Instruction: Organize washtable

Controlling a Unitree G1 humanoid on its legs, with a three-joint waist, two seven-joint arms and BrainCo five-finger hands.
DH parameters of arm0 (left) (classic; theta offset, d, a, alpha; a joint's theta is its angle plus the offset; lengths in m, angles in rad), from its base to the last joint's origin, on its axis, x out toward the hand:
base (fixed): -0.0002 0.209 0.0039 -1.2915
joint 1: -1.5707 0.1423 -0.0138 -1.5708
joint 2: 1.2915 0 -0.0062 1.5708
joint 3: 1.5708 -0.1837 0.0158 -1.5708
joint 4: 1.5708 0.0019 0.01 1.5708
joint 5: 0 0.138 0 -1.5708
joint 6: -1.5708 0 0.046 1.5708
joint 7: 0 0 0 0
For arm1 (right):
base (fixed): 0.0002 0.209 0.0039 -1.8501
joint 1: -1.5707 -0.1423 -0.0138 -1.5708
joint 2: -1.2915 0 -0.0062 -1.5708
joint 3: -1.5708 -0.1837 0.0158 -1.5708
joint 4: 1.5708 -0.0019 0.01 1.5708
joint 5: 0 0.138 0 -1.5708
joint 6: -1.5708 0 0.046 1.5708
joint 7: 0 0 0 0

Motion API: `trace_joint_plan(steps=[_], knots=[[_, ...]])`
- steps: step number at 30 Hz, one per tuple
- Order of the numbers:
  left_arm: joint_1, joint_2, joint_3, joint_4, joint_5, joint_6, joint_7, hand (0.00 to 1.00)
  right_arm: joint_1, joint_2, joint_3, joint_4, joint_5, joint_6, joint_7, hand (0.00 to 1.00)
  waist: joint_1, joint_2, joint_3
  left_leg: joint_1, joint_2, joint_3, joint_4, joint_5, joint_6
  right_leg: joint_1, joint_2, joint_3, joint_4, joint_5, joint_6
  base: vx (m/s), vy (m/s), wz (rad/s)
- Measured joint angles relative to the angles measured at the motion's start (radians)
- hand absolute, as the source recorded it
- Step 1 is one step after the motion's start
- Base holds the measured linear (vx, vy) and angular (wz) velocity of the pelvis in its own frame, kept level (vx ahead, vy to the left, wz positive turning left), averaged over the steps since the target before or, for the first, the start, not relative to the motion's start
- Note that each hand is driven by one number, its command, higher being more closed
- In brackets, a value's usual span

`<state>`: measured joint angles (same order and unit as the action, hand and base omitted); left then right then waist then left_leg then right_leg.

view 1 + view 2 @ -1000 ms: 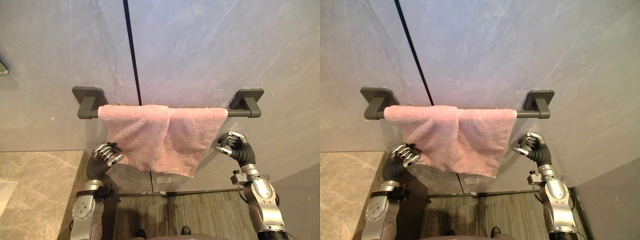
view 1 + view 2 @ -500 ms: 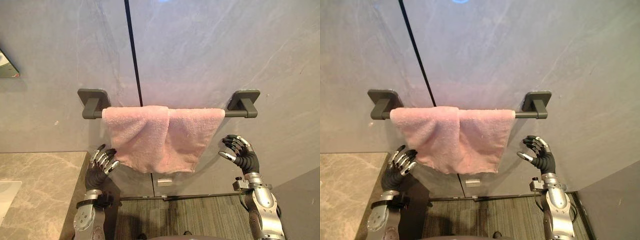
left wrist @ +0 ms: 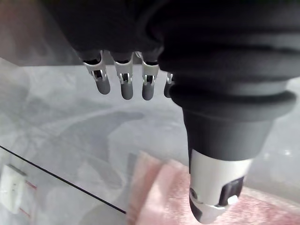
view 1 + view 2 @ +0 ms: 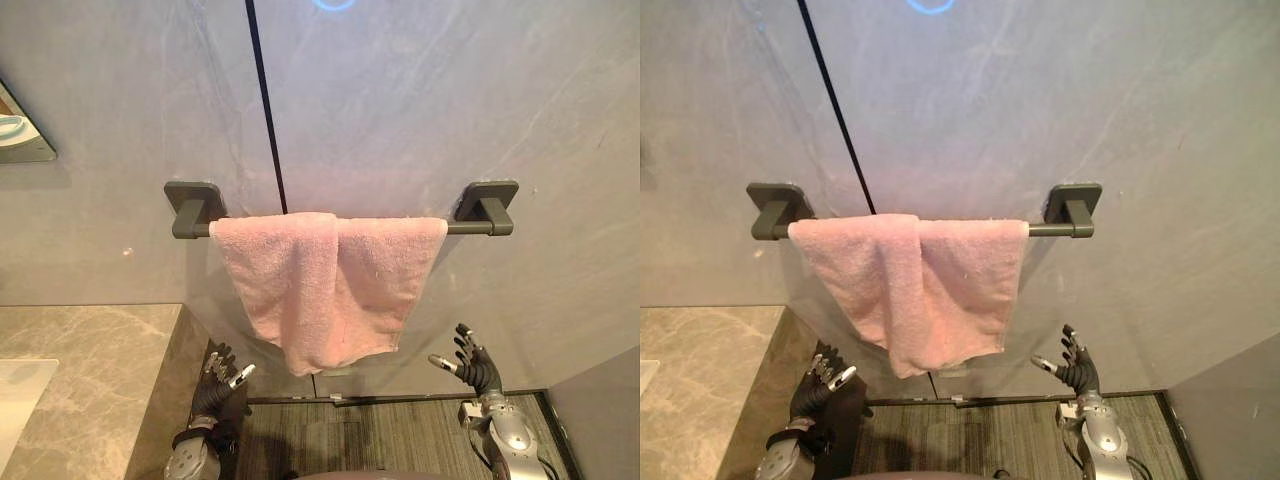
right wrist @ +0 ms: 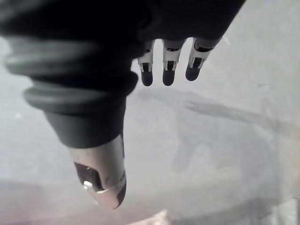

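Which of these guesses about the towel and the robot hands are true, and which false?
1. The pink towel hangs over the dark rail on the wall. True.
2. The left robot hand grips the towel's lower edge. False: it is open, below the towel and apart from it.
3. The right robot hand is open and holds nothing. True.
4. The towel lies on the marble counter. False: it hangs from the rail, higher than the counter.
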<state>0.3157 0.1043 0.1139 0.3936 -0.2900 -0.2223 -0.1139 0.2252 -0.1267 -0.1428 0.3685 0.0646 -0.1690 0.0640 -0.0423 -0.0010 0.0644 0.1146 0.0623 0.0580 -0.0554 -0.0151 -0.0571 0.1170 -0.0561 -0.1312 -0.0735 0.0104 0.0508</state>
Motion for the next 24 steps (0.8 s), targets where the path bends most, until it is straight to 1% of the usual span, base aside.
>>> trace_joint_plan(steps=[4,6,8,10,12,18,24], knots=[[-0.002,0.003,-0.004,0.075,0.042,0.001,0.018,0.0,-0.001,-0.001,0.006,0.082,-0.041,0.006,0.0,0.0,0.0,0.0,0.001,0.001,0.001,0.003,0.0,0.0,0.0,0.0,0.001,0.002,0.0,0.0,0.0,0.0,0.0,-0.01],[-0.006,0.015,-0.019,0.14,0.079,0.003,0.035,0.0,-0.002,-0.006,0.018,0.139,-0.074,0.014,0.0,0.0,-0.001,-0.002,0.002,0.004,0.002,0.009,0.0,-0.001,-0.001,0.0,0.001,0.007,0.001,0.0,0.0,0.0,0.0,-0.07],[-0.016,0.027,-0.033,0.208,0.115,0.009,0.05,0.0,-0.004,-0.021,0.045,0.223,-0.087,0.022,0.001,0.0,0.0,-0.004,0.003,0.006,0.003,0.017,-0.001,-0.002,-0.003,-0.002,0.002,0.014,0.001,0.0,0.0,0.0,0.0,-0.09],[-0.024,0.027,-0.033,0.246,0.128,0.01,0.055,0.0,-0.004,-0.021,0.045,0.257,-0.09,0.024,0.001,0.0,0.001,-0.003,0.003,0.007,0.003,0.02,-0.001,-0.002,-0.003,-0.002,0.002,0.017,0.001,0.0,0.0,0.0,-0.001,-0.05],[-0.033,0.027,-0.034,0.318,0.151,0.022,0.066,0.0,-0.005,-0.021,0.045,0.307,-0.098,0.028,0.0,0.0,0.0,-0.003,0.004,0.008,0.004,0.026,-0.002,-0.003,-0.004,-0.005,0.003,0.023,0.001,0.0,0.0,-0.02,-0.004,-0.08],[-0.055,0.027,-0.035,0.399,0.192,0.023,0.075,0.0,-0.025,-0.029,0.045,0.395,-0.107,0.044,-0.004,0.0,-0.003,-0.007,0.01,0.006,0.005,0.031,-0.004,-0.004,-0.005,-0.011,0.004,0.027,0.002,0.001,-0.001,-0.01,-0.004,-0.02],[-0.081,0.027,-0.035,0.443,0.201,0.028,0.076,0.0,-0.051,-0.03,0.045,0.439,-0.107,0.056,-0.022,0.0,-0.003,-0.012,0.023,0.004,0.005,0.034,-0.01,-0.006,-0.007,-0.017,0.005,0.03,0.0,0.0,0.0,0.0,0.0,0.0]])
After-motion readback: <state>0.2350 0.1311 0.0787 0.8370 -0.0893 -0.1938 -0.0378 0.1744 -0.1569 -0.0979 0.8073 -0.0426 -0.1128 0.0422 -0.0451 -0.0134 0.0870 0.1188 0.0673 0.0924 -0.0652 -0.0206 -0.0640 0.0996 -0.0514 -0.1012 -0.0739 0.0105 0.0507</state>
